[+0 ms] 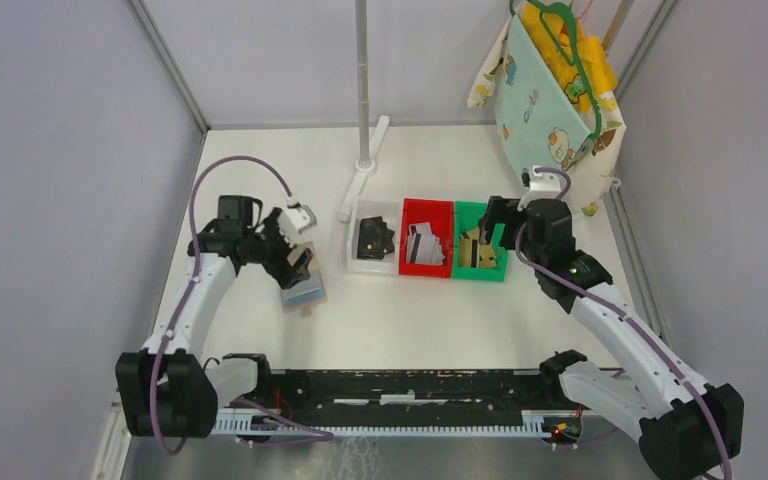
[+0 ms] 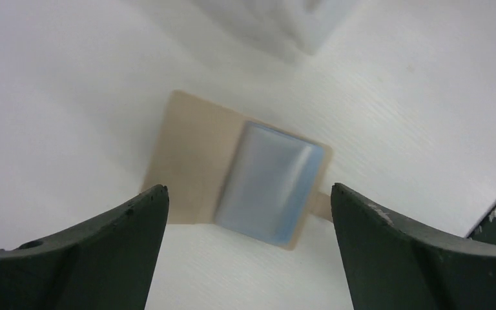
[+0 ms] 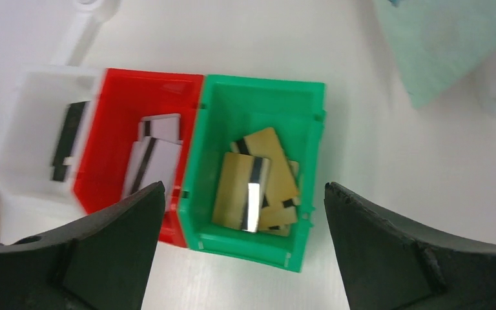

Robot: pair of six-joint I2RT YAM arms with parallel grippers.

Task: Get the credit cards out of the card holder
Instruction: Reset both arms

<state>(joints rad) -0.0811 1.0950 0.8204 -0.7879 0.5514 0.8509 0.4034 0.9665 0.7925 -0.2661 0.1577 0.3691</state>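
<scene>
The tan card holder [image 2: 190, 161] lies flat on the white table, its pale blue-grey pocket [image 2: 268, 184] facing up; no card shows in it. My left gripper [image 2: 249, 187] hovers open just above and short of it, nothing between the fingers. From above, the holder [image 1: 303, 292] sits under the left gripper [image 1: 295, 262]. The credit cards lie in three bins: black ones [image 3: 68, 139] in the white bin, silver ones [image 3: 152, 161] in the red bin, gold ones [image 3: 258, 145] in the green bin [image 3: 216, 129]. My right gripper [image 3: 245, 187] hangs open above the green bin, holding nothing.
The white bin [image 1: 359, 262], red bin [image 1: 425, 206] and green bin [image 1: 478, 272] stand side by side mid-table. A white pole stand [image 1: 363, 80] rises behind them. A patterned cloth bag [image 1: 550, 100] hangs at the back right, close to the right arm.
</scene>
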